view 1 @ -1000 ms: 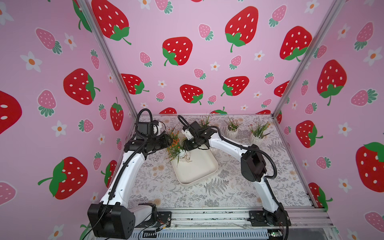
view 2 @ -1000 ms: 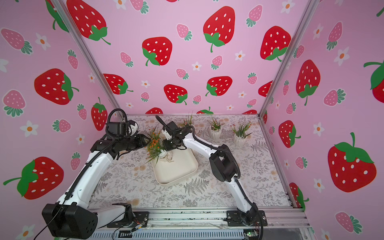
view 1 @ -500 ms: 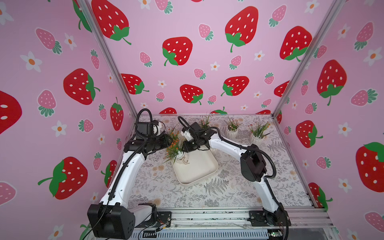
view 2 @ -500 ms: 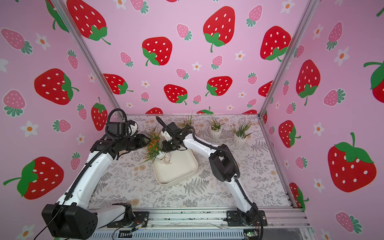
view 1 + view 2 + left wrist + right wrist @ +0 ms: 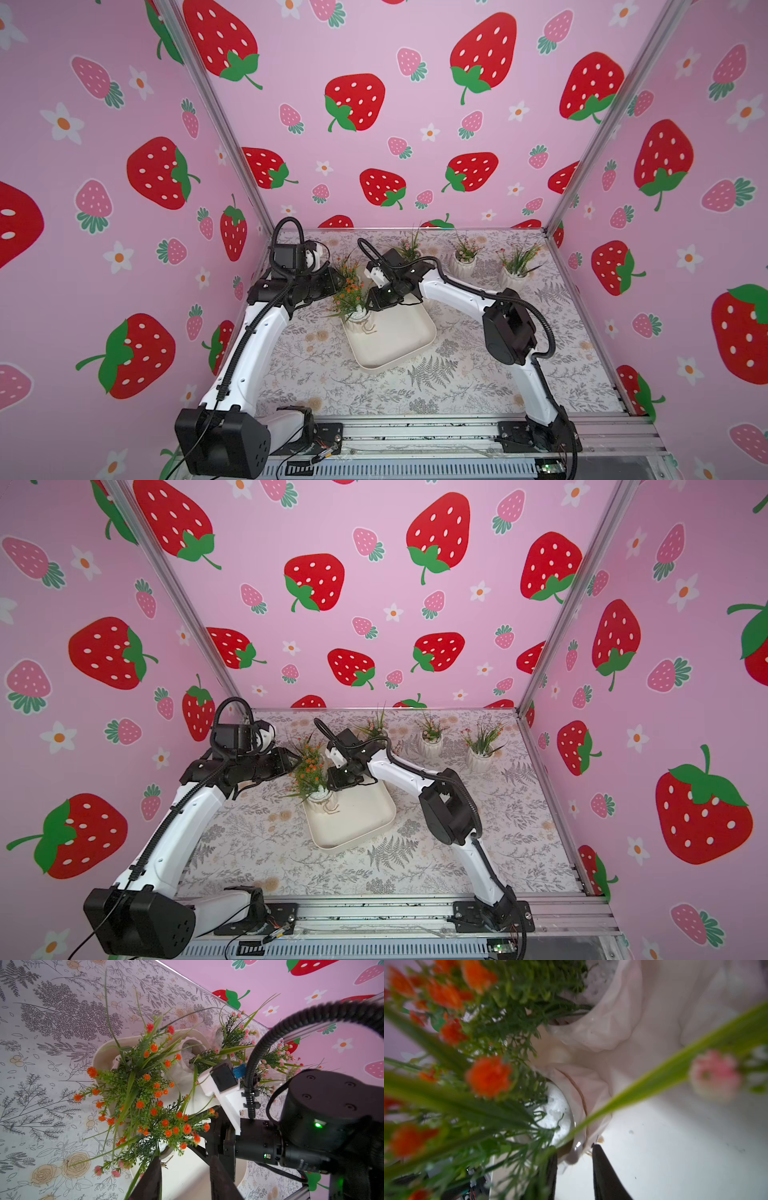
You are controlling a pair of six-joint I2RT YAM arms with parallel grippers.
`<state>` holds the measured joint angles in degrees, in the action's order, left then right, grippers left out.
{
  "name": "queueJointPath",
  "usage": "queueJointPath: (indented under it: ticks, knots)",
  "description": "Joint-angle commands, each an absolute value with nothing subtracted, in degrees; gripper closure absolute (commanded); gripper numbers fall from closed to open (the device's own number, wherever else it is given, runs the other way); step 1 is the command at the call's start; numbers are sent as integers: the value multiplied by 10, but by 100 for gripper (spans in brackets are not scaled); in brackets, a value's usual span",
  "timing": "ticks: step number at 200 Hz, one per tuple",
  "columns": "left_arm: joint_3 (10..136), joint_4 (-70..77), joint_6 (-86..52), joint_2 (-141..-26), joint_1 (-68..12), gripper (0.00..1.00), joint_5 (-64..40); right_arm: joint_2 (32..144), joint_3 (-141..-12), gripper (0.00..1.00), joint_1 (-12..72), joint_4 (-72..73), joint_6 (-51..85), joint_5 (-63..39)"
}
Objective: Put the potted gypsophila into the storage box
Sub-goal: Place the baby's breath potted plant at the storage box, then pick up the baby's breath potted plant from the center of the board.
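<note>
- Right end effector (image 5: 574, 1151): jaws slightly parted astride the gypsophila pot (image 5: 358, 323) rim, inside the storage box (image 5: 401, 338); widen fully, rise straight.
- Left end effector (image 5: 185, 1180): part-open, empty.

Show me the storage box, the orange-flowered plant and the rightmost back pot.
storage box (image 5: 399, 340): in a top view, its bare floor.
orange-flowered gypsophila (image 5: 352, 289): in a top view, its blooms.
ribbed white pot (image 5: 512, 280): in a top view, its side wall.

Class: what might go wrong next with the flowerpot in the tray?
The right gripper straddles the rim of the potted gypsophila; withdrawing sideways could tip it. Standing in a corner of the storage box, it might tilt if nudged. The left gripper, open beside the foliage, could snag stems.
</note>
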<state>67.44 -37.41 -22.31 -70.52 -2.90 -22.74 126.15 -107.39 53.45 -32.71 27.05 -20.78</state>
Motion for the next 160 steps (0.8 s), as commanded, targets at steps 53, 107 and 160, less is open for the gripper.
queueJointPath:
  ticks: [53,107,160]
  knots:
    - [666,-317,-227,-676,-27,59,-281,965,-840,65,499,-265,210,-111]
    - [652,-274,-232,-678,-39,58,-338,851,-738,61,387,-278,246,-81]
    - [658,-281,-215,-703,-78,58,-347,873,-716,60,283,-283,292,-151]
